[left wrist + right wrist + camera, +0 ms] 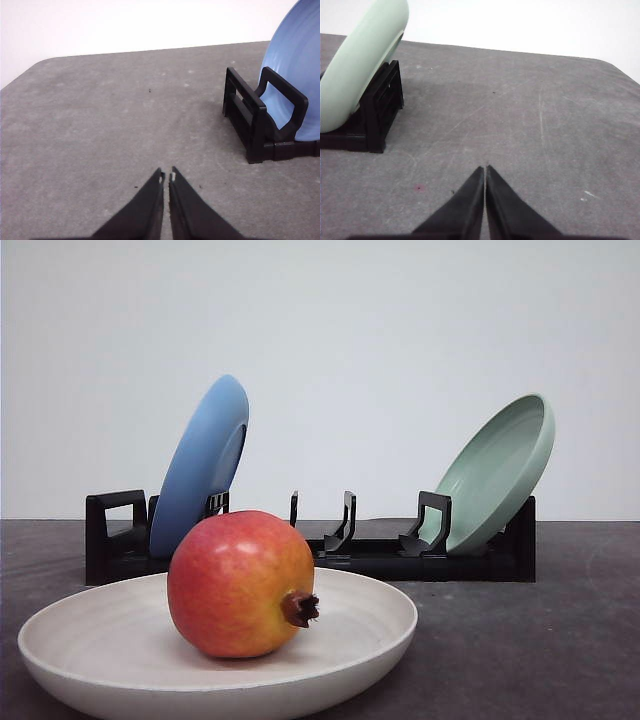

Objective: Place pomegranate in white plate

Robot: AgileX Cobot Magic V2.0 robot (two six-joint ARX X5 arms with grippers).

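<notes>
Nearest the front camera sits the white plate [90, 635], wide and shallow, resting flat on the grey table [520, 640]. Inside it lies the pomegranate [240, 583], resting on the plate's inner floor a little right of the plate's middle, its dark crown stub turned toward the right and slightly forward. Farther back stands a black dish rack [400, 558] holding two plates on edge: the blue plate [200, 465] leans in the rack's left end, tilted to the right at its top, and the pale green plate [495, 475] leans in the right end, its hollow facing left. The slots between them hold nothing. In the left wrist view the left gripper [167, 176] hovers over bare table with its two black fingers brought together, only a hairline gap at the tips and nothing between them; ahead of it and off to one side stands the rack's end [260, 120] with the blue plate [297, 75] in it, well apart from the fingertips. In the right wrist view the right gripper [485, 169] is likewise closed up, tips meeting, holding nothing, above bare table; the rack's other end [377, 115] with the pale green plate [360, 65] stands ahead to the side, well apart from the tips.
</notes>
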